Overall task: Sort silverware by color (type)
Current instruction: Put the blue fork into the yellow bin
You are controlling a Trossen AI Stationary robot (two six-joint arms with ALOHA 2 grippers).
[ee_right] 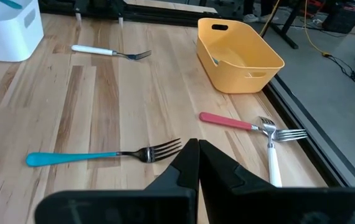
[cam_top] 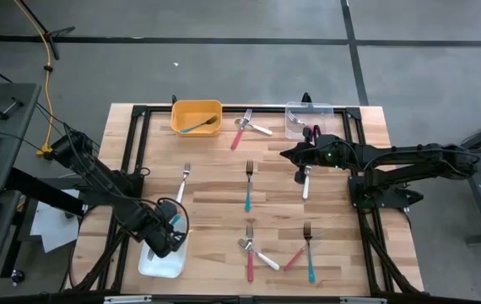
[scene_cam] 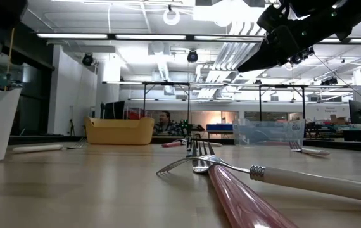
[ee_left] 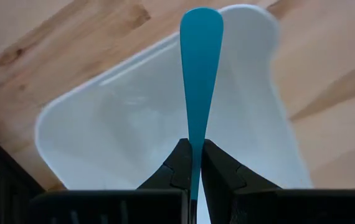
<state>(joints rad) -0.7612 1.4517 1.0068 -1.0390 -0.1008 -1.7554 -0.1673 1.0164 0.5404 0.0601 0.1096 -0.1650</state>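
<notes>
My left gripper (cam_top: 175, 226) is shut on a teal-handled fork (ee_left: 200, 68) above the white bin (cam_top: 158, 263) at the table's near left; the fork's head is hidden behind the fingers. My right gripper (cam_top: 285, 154) is shut and empty, raised over the table's far right, beside a white-handled fork (cam_top: 305, 181). Loose forks lie flat on the wood: a teal one (cam_top: 247, 189) in the middle, a white one (cam_top: 183, 181) at the left, a red and a white one (cam_top: 249, 127) at the far edge, and several (cam_top: 274, 252) near the front. My left gripper pinches the teal fork's handle at its narrow part (ee_left: 194, 147) between its two fingers (ee_left: 179, 163). The fingers lie along the handle, whose broad free end (ee_left: 201, 25) points away from them. The fork is lifted clear above the white bin.
A yellow bin (cam_top: 197, 116) with one fork in it stands at the far edge, and a clear bin (cam_top: 308, 118) with forks stands at the far right. Dark frame rails (cam_top: 367, 228) run along the table's sides. Bare wood lies between the forks.
</notes>
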